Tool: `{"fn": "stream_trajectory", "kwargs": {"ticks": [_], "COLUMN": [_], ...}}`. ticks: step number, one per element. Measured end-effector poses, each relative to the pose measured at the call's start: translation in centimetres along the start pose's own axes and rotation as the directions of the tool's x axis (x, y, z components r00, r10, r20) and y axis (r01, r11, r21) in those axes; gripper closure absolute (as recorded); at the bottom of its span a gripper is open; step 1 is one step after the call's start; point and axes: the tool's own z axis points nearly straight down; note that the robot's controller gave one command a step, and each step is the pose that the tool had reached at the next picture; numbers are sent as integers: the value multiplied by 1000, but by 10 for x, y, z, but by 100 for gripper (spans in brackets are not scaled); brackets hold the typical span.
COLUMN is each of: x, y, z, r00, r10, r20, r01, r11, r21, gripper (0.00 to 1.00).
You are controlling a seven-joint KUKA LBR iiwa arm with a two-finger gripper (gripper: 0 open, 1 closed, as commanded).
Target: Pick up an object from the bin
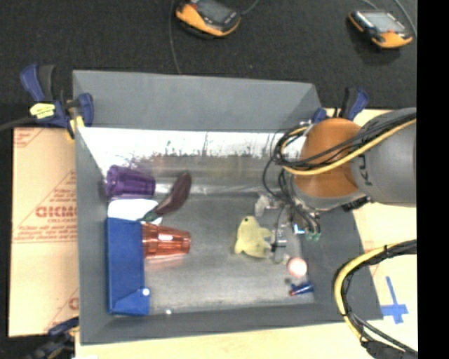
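My claw [279, 233], its spread not discernible, is sitting just beside the right edge of the pale yellow, soft-looking crumpled lump [250, 240] lying right of centre in the grey metal bin [210, 287], so I am judging grasp and lift as not yet done.

matt grey metal bin [210, 291], glossy red plastic cup [166, 243], purple plastic cup [129, 183] (both see-through), matt blue plastic box-like object

Robotics lab bench: grey metal bin [210, 284] on black matting [105, 35], cabled robot arm [389, 165], orange handheld devices [208, 15].
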Motion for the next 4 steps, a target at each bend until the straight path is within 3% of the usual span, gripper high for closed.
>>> {"fn": "stream_trajectory", "kwargs": {"ticks": [1, 3, 4], "x": [16, 17, 17], "y": [11, 11, 11], "z": [9, -2, -38], "r00": [990, 990, 990], "r10": [139, 139, 138], "r20": [-5, -10, -11], "r01": [-139, -139, -138], "r11": [990, 990, 990], "r21": [1, 1, 1], "gripper": [100, 100, 100]}}
